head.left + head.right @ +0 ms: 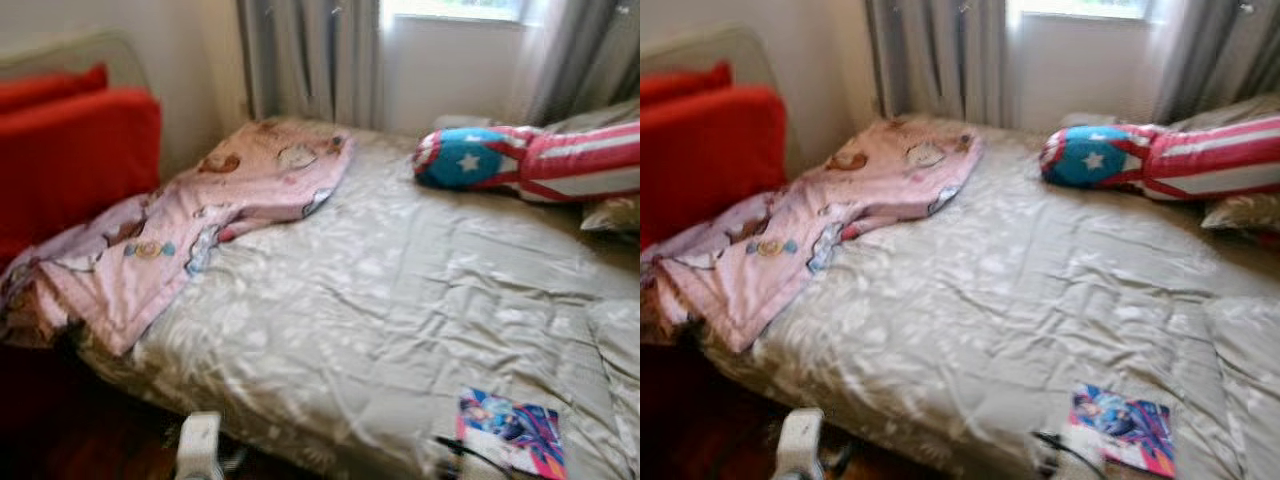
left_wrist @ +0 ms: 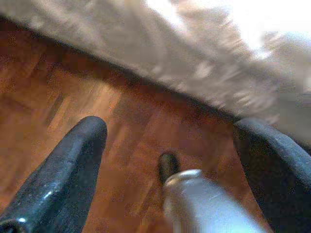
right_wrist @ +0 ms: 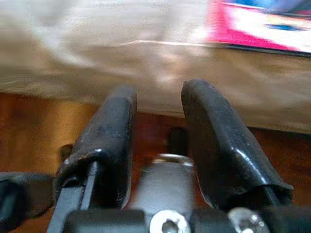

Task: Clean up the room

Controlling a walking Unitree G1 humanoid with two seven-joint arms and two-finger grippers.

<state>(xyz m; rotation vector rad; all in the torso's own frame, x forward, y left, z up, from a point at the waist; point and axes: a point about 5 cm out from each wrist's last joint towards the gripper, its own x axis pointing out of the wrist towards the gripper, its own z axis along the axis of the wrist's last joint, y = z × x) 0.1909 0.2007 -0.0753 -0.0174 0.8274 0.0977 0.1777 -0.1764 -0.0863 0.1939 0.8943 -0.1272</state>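
1. A bed point(image 1: 400, 300) with a creased beige cover is seen from its foot, and every place below is given relative to it.
2. A pink blanket point(image 1: 180, 225) is spread crumpled over the bed's left side, with one end hanging off the left edge.
3. A long cushion point(image 1: 530, 160) in red and white stripes, with a blue end bearing a white star, is laid across the far right part of the bed, near the head.
4. A colourful booklet point(image 1: 512, 430) is laid flat on the cover close to the bed's near edge, toward the right.
5. A red chair point(image 1: 70, 150) is placed just beside the bed's left side, and grey curtains point(image 1: 310, 60) are hung beyond its far end.
6. The left claw point(image 2: 170, 141) is held low above the wooden floor point(image 2: 58, 97) just in front of the bed's near edge; its fingers are set wide apart and nothing is held.
7. The right claw point(image 3: 158, 104) is held just at the bed's near edge, close to the booklet; its fingers are set a narrow gap apart with nothing between them.
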